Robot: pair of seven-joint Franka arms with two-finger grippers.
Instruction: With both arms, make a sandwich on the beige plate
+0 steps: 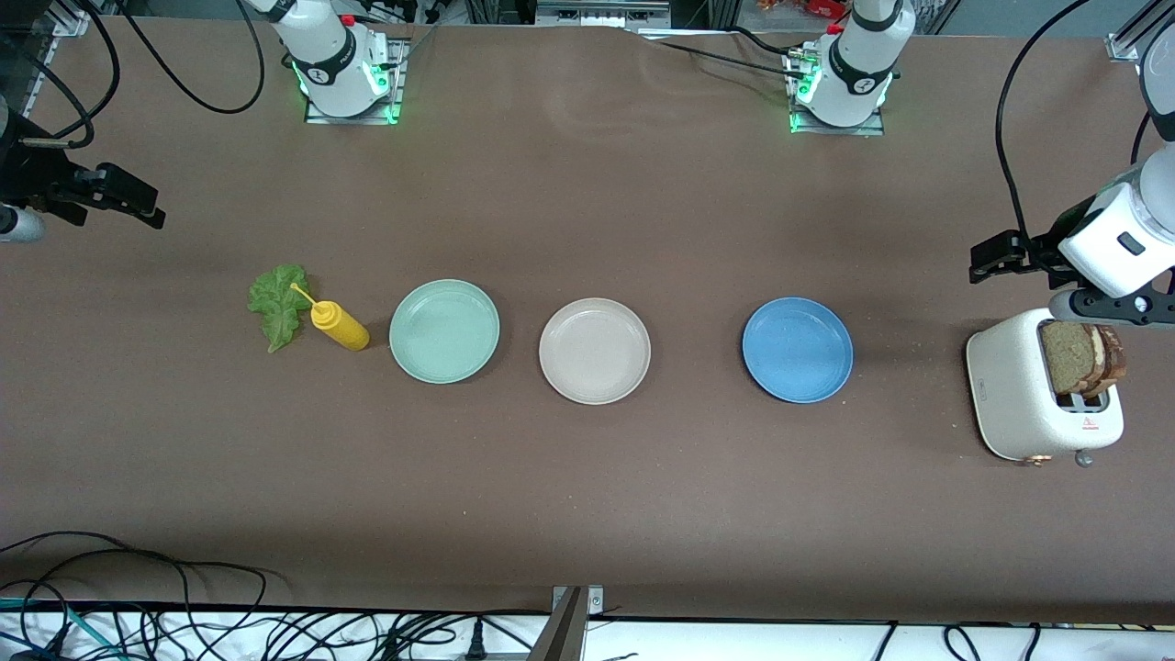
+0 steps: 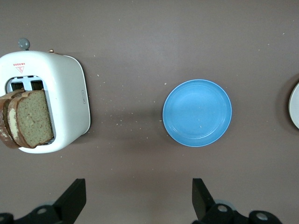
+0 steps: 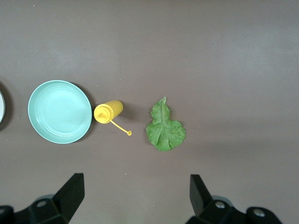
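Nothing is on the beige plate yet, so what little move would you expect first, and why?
Probably the left gripper, open and hanging above the table beside the toaster, dips toward the bread sticking out of its slots. The beige plate is bare, and a slice goes down first. The right gripper, open too, hangs near the lettuce.

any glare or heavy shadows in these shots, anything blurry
Front view: even light, faint sheen on the brown table, soft shadow beside the round blue plate. Left wrist view: sharp, dim shadow near the white toaster. Right wrist view: the ruffled green lettuce leaf is crisp, no glare.
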